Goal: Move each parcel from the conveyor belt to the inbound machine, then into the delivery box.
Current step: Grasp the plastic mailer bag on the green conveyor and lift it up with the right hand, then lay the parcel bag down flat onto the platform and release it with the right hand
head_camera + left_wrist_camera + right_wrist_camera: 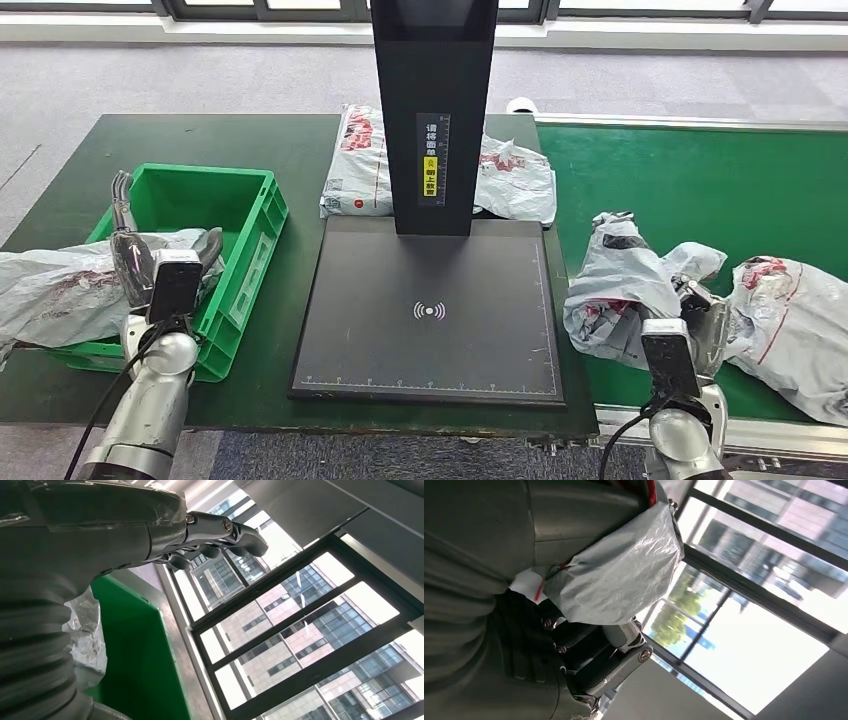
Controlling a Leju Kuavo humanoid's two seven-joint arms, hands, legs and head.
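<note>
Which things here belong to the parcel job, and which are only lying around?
Job:
- grey parcel held by the right hand
- second parcel on the green conveyor belt
- inbound machine
- green delivery box
- parcel by the left hand

Lying about:
- two parcels behind the machine's post

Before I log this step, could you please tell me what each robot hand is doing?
Left robot hand: fingers open, holding nothing.
Right robot hand: gripping a grey parcel.
</note>
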